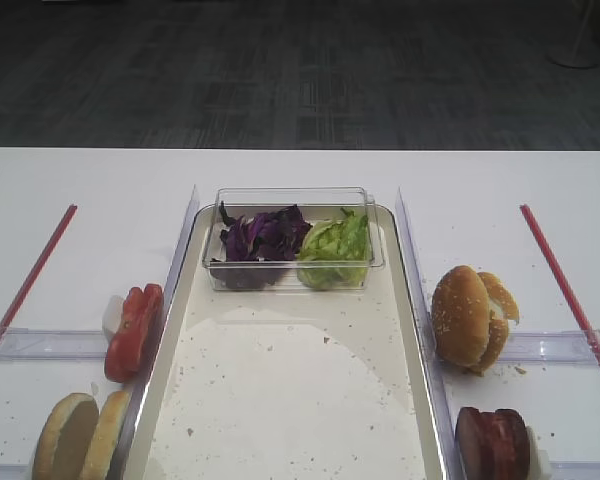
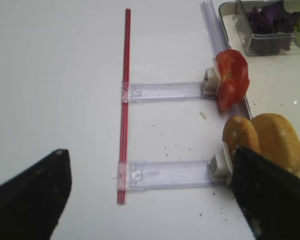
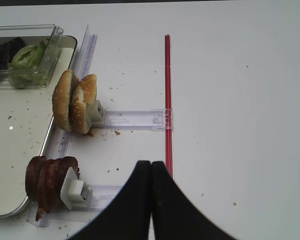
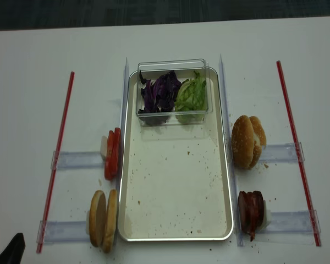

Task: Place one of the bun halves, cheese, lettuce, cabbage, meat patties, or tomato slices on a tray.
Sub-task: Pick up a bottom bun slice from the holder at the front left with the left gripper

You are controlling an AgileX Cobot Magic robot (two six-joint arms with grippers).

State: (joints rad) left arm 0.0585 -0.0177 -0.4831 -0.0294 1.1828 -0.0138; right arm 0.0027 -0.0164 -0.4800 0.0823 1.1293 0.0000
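**Left tool spread wide beside the bun halves, nothing on the tray yet**

Bun halves (image 2: 267, 142) sit closest to the left tool (image 2: 150, 200), standing on edge in a clear plastic holder (image 2: 165, 174) just off the tray's (image 4: 176, 220) left rim. That tool's fingers are spread wide and empty, the right finger nearly overlapping the buns in the wrist view. From here the sensible step looks like a sideways shift to straddle the inner pale-faced half, pinching it across its flat faces (gently, bread crushes), then lifting clear of the holder before crossing the rim.

Tomato slices (image 2: 232, 77) stand one holder further on; meat patties (image 3: 50, 185) and sesame buns (image 3: 75, 102) line the right side; cabbage (image 4: 159, 93) and lettuce (image 4: 191, 93) share the clear box (image 4: 173, 65).

Only the right wrist view shows the right tool (image 3: 150, 167), fingers about half open over the worktop (image 3: 240, 100). Overhead views show the tray bare except for crumbs and the box.
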